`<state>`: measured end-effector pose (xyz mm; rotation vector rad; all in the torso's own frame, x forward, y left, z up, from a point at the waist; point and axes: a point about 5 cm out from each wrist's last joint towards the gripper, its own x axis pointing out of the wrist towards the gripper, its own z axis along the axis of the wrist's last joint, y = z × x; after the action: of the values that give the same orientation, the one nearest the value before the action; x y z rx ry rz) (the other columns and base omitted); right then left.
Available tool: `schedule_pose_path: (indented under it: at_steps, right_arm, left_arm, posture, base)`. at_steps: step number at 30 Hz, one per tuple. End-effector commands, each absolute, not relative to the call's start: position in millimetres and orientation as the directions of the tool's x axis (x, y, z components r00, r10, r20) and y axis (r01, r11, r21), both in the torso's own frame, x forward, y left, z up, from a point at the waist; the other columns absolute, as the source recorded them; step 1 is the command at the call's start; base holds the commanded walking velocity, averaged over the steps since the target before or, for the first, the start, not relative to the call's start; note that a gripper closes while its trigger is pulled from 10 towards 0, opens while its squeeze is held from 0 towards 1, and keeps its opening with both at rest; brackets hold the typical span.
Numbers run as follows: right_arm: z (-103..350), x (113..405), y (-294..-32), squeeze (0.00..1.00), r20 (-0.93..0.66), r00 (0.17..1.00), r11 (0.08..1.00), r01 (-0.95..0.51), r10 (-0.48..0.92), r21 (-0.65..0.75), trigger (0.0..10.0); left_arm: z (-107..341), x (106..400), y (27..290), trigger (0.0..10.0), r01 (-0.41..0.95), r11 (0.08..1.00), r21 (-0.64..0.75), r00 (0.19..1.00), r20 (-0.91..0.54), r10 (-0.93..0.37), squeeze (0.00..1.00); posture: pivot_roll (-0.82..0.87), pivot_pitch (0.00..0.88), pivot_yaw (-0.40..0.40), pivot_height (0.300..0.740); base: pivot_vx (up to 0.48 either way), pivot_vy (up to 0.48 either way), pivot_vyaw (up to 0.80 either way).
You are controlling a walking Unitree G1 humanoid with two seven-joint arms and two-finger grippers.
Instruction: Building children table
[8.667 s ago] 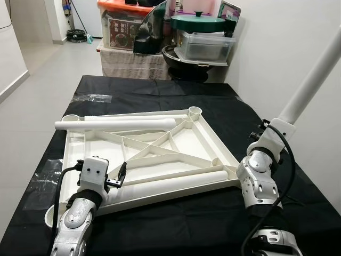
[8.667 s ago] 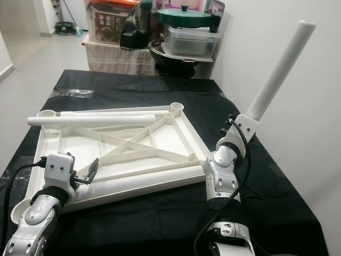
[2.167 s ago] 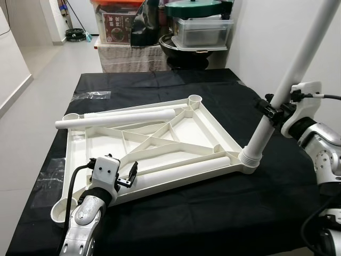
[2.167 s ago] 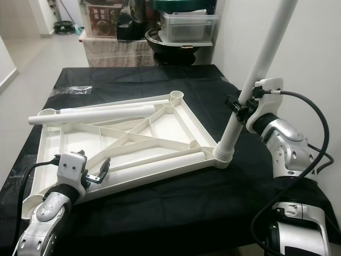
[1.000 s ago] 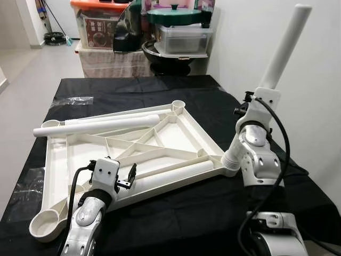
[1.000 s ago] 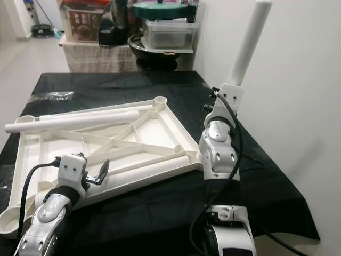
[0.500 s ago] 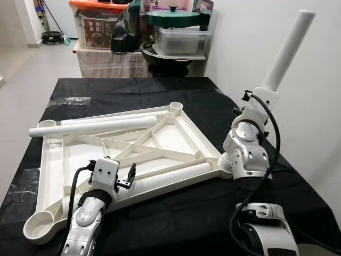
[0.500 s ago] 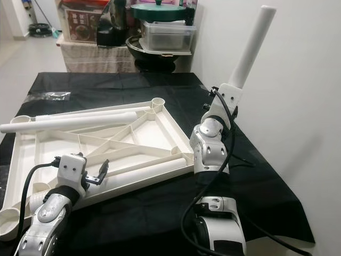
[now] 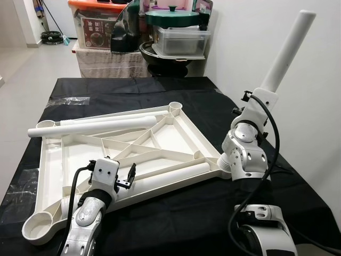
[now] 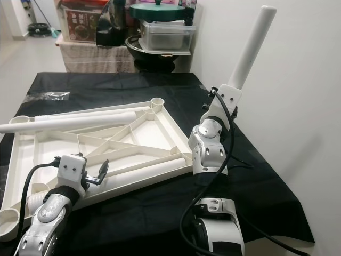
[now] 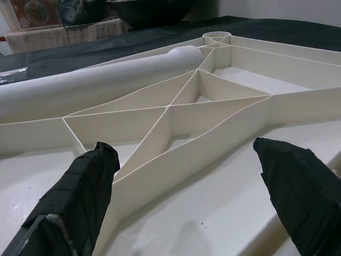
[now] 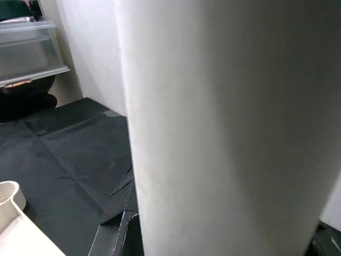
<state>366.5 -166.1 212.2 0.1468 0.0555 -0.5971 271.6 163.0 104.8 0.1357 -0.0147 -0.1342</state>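
The children's table top [image 9: 133, 146] lies upside down on the black-covered worktop [image 9: 176, 213], its ribbed underside facing up and a round socket at each corner. At the robot's left, the near-left socket [image 9: 37, 228] sits unfilled at the front edge. Just beside it the left hand [image 9: 123, 178] hovers over the near rim, its two black fingers [image 11: 80, 192] spread wide with nothing between them, pointing across the ribs toward the far corner. Further in, one loose leg [image 9: 93, 126] lies along the far-left edge, its long axis running from the far-left socket toward the far-right one, threaded end toward the right. A second loose leg [image 9: 170, 177] rests along the near rib, roughly parallel to the front edge. At the right, the right hand [image 9: 250, 104] is clamped round the third leg [image 9: 285, 50], whose white shaft crowds the right wrist view. This leg stands with its foot end up and leans away to the right, its lower end going down to the near-right corner behind the right arm, so whether it is fully seated cannot be told. The step in hand looks like fitting this leg into its socket. The next move likely calls for bringing the leg upright, square to the table top, and twisting it home.
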Motion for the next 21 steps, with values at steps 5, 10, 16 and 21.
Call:
schedule_pose_path:
  at_steps: [5, 10, 16, 21]
  right_arm:
    - [171, 362, -153, 0.00, -0.309, 0.820, 0.840, 0.532, -0.481, 0.104, 10.0]
    - [177, 362, -152, 0.00, -0.295, 0.833, 0.851, 0.515, -0.468, 0.104, 10.0]
    - [188, 363, -152, 0.00, -0.274, 0.852, 0.867, 0.487, -0.445, 0.104, 10.0]
    - [189, 362, -153, 0.00, -0.271, 0.857, 0.871, 0.479, -0.439, 0.105, 10.0]
  left_arm:
    - [98, 271, 162, 10.0, 0.141, 0.980, 0.140, 0.990, -0.021, -0.139, 0.00]
    - [98, 271, 162, 10.0, 0.141, 0.980, 0.140, 0.990, -0.021, -0.140, 0.00]
    - [98, 271, 161, 10.0, 0.141, 0.981, 0.137, 0.990, -0.022, -0.139, 0.00]
    - [97, 271, 161, 10.0, 0.141, 0.981, 0.136, 0.990, -0.022, -0.139, 0.00]
  posture:
    - [-0.01, 0.000, -0.070, 0.740]
    - [-0.01, 0.000, -0.071, 0.740]
    - [-0.01, 0.000, -0.073, 0.740]
    - [-0.01, 0.000, -0.074, 0.740]
  base:
    - [0.000, 0.000, 0.00]
    - [0.000, 0.000, 0.00]
    - [0.000, 0.000, 0.00]
    - [0.000, 0.000, 0.00]
